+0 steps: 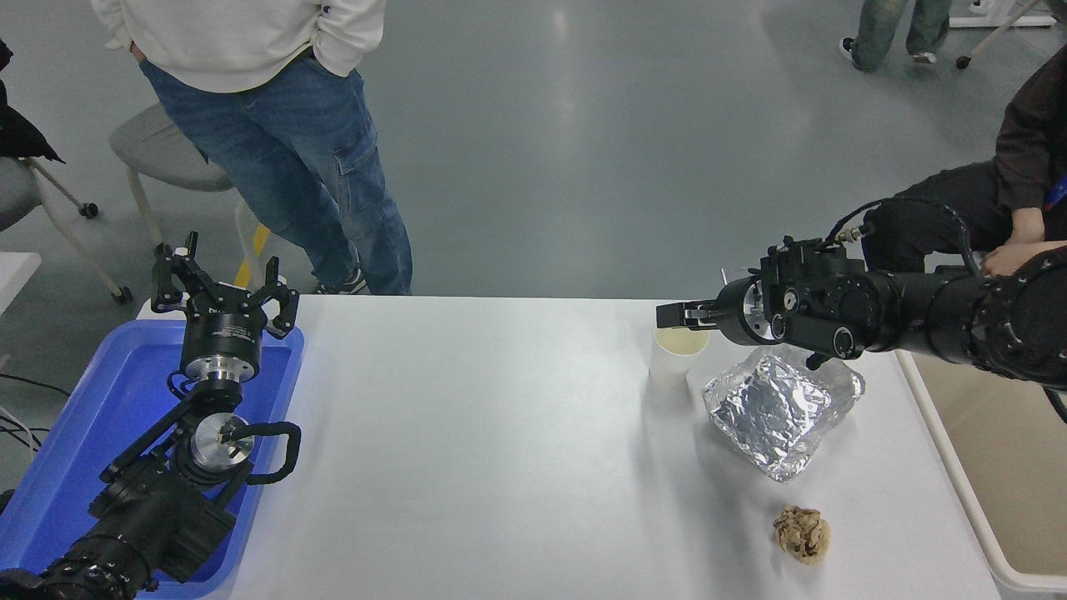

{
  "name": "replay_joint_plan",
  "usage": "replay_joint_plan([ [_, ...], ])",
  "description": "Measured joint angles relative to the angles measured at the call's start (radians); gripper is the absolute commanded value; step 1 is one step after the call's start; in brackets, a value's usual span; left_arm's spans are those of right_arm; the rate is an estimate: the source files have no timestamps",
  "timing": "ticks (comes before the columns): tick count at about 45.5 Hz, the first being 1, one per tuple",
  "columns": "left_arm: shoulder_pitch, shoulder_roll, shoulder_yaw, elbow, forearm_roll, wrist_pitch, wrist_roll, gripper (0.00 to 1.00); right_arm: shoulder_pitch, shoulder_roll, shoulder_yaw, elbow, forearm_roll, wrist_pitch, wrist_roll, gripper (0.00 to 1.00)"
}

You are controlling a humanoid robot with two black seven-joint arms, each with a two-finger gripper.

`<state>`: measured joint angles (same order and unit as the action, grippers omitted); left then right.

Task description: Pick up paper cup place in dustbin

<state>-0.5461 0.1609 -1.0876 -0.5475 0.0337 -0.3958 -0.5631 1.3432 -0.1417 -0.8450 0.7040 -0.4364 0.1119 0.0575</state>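
Note:
The white paper cup (669, 360) stands upright on the white table (483, 433), right of centre near the far edge. My right gripper (679, 315) reaches in from the right and points steeply down just over the cup's rim, covering part of its cream inside. It is seen edge-on, so I cannot tell its opening. The beige dustbin (1021, 475) stands at the table's right end, its far part hidden behind my right arm. My left gripper (221, 283) is parked open over the blue tray at the lower left.
A crumpled silver foil sheet (779, 408) lies just right of the cup. A small brown wrinkly ball (802, 533) lies nearer the front. The blue tray (75, 433) is at the left edge. A person (275, 125) stands at the far left; another (1025, 158) sits at the far right.

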Motion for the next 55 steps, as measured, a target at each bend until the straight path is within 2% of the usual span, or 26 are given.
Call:
replay_joint_plan([
  [12,0.0,0.0,0.0,0.0,0.0,0.0,0.0,0.99,-0.064,0.009,0.006,-0.062,-0.013,-0.034,-0.01,0.99],
  [19,0.0,0.0,0.0,0.0,0.0,0.0,0.0,0.99,-0.094,0.014,0.008,-0.085,-0.016,-0.049,-0.014,0.92],
  [28,0.0,0.0,0.0,0.001,0.0,0.0,0.0,0.99,-0.119,0.024,0.008,-0.105,-0.017,-0.059,-0.016,0.69],
  [34,0.0,0.0,0.0,0.001,0.0,0.0,0.0,0.99,-0.135,0.032,0.009,-0.117,-0.017,-0.062,-0.018,0.37],
  [39,0.0,0.0,0.0,0.001,0.0,0.0,0.0,0.99,-0.144,0.037,0.009,-0.125,-0.018,-0.063,-0.018,0.22],
  [44,0.0,0.0,0.0,0.001,0.0,0.0,0.0,0.99,-0.149,0.039,0.009,-0.129,-0.018,-0.063,-0.019,0.0],
  [55,0.0,0.0,0.0,0.001,0.0,0.0,0.0,0.99,-0.154,0.041,0.009,-0.132,-0.016,-0.056,-0.019,0.0],
])
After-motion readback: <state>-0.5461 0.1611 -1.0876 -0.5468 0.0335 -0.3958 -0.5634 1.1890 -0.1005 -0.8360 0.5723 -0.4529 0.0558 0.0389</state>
